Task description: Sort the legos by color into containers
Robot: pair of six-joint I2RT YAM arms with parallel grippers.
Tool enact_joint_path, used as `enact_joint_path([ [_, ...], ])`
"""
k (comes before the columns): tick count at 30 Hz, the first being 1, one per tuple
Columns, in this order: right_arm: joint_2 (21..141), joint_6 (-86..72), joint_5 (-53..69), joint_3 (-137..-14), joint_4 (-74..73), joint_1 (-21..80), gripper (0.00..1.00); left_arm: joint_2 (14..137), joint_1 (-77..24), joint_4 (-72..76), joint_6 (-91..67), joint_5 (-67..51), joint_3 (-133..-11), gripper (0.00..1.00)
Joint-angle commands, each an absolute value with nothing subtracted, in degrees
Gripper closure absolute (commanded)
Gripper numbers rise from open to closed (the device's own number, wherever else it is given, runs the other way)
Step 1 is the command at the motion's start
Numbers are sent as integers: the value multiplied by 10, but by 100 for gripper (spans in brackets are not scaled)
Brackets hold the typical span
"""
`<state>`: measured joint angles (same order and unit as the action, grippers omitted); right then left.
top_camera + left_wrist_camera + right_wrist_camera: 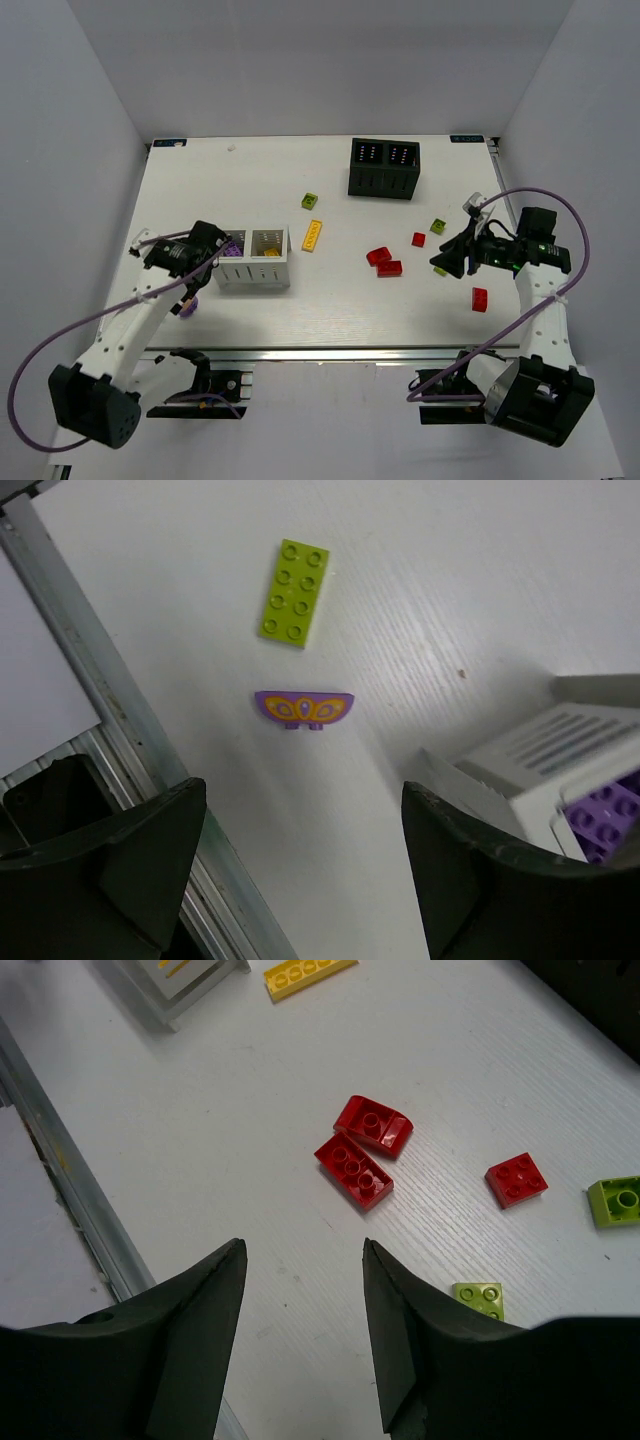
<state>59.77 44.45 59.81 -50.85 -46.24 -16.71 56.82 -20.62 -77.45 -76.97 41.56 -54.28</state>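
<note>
The white box holds a purple brick in its left compartment and a yellow brick in its right one. The black box stands at the back. My left gripper is open and empty beside the white box's left end, above a lime brick and a purple curved piece. My right gripper is open and empty over bare table, short of two red bricks. Its jaws stand well apart.
A long yellow brick and a lime brick lie mid-table. A small red brick and two lime bricks lie near the right gripper. Another red brick lies front right. The table's metal rail runs along the near edge.
</note>
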Motion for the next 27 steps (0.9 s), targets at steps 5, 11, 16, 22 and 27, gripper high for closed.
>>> enact_joint_path([
  [5,607,460,574,-525,-466,-134,44,642,-134,-781,-1245,513,-562,11],
  [11,611,462,569,-526,-469,-129,45,671,-69,-718,-1243,465,-541,10],
  [16,613,465,569,-526,-473,-127,45,695,-21,-647,-1245,370,-519,9],
  [22,619,468,572,-524,-477,-129,45,717,4,-618,-1294,317,-510,7],
  [27,623,470,572,-526,-481,-132,46,726,25,-619,-1303,323,-515,5],
])
